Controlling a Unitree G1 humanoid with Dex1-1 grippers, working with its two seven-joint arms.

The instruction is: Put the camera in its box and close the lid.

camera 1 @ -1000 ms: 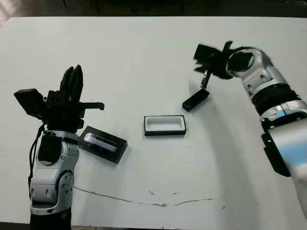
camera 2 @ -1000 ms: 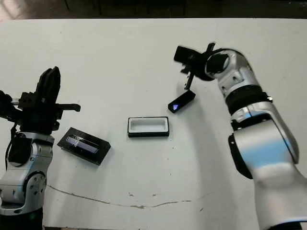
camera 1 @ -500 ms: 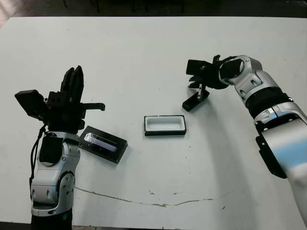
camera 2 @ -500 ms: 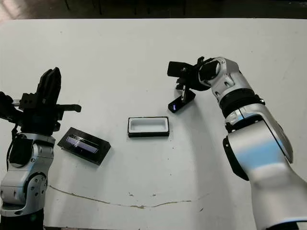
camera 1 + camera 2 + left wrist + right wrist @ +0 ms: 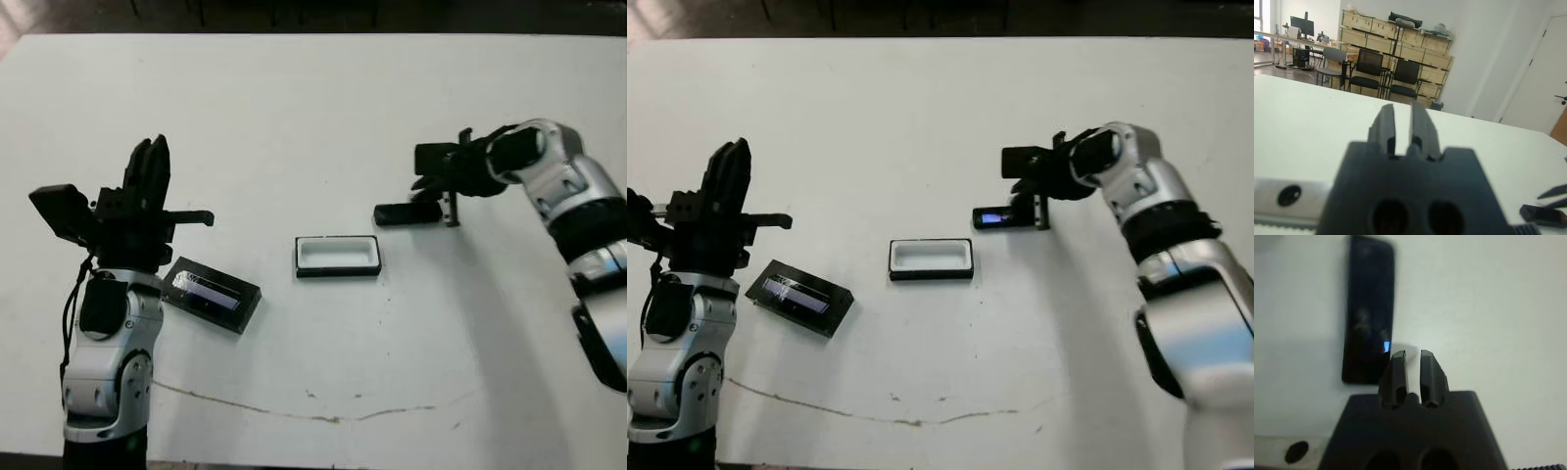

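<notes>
- I saw the slim black bar camera [image 5: 1000, 217] lying flat on the white table [image 5: 313, 108], just behind and to the right of the box, apart from it. Its glossy face showed a small blue glint.
- The shallow black rectangular box with white lining [image 5: 337, 256] sat open near the table's middle, nothing in it.
- The flat black lid with the shiny greyish panel [image 5: 211, 295] lay face up to the left of the box, well apart from it, angled to the table edge.
- The right gripper [image 5: 449, 204] was low over the table at the camera's right end. In the right wrist view its two black fingers [image 5: 1397, 374] were pressed nearly together, only a thin slit between them, with nothing pinched; the camera lay just beside them, not between them.
- I couldn't tell whether those fingertips touched the camera's end.
- The left gripper [image 5: 149, 171] was raised above the table's left side, just behind the lid, pointing up and away. In the left wrist view its fingers [image 5: 1385, 126] stood close together with a narrow gap, holding nothing.
</notes>
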